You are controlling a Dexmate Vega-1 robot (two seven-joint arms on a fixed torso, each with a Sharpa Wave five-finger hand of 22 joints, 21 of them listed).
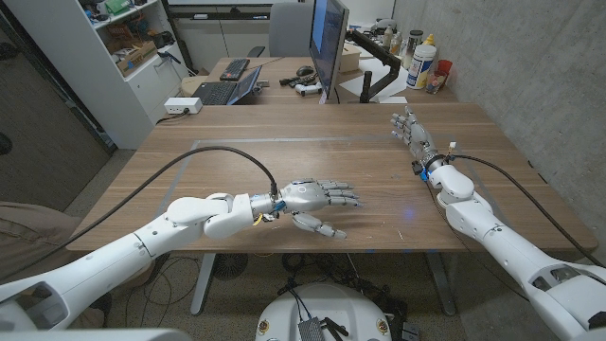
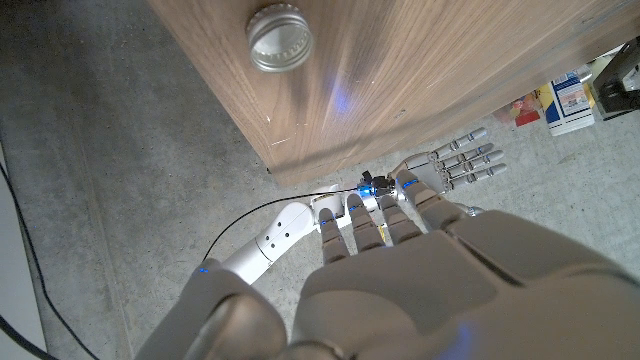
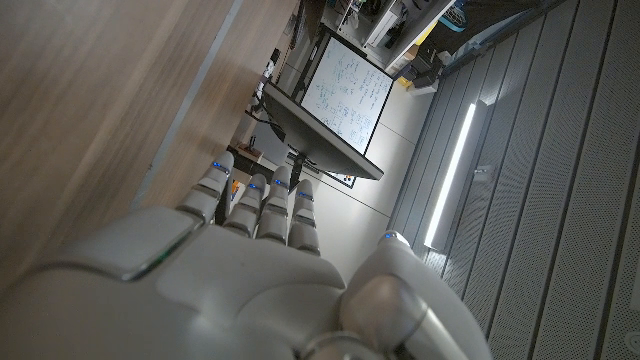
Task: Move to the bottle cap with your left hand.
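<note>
Now the left hand [image 1: 317, 201] reaches over the bench [image 1: 360, 142] near its front edge, fingers straight and apart, holding nothing, likely set for a sideways approach. The cap [image 2: 279, 40] sits on the bench below that hand, close to the same front edge, with nothing between, so the way looks open. The right hand [image 1: 414, 131] stands by the far right side, fingers spread and empty, well clear of that path

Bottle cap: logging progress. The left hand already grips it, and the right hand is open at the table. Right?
No: the left hand holds nothing; the bottle cap lies on the table, apart from it, as the left wrist view shows. The rest stands.
</note>
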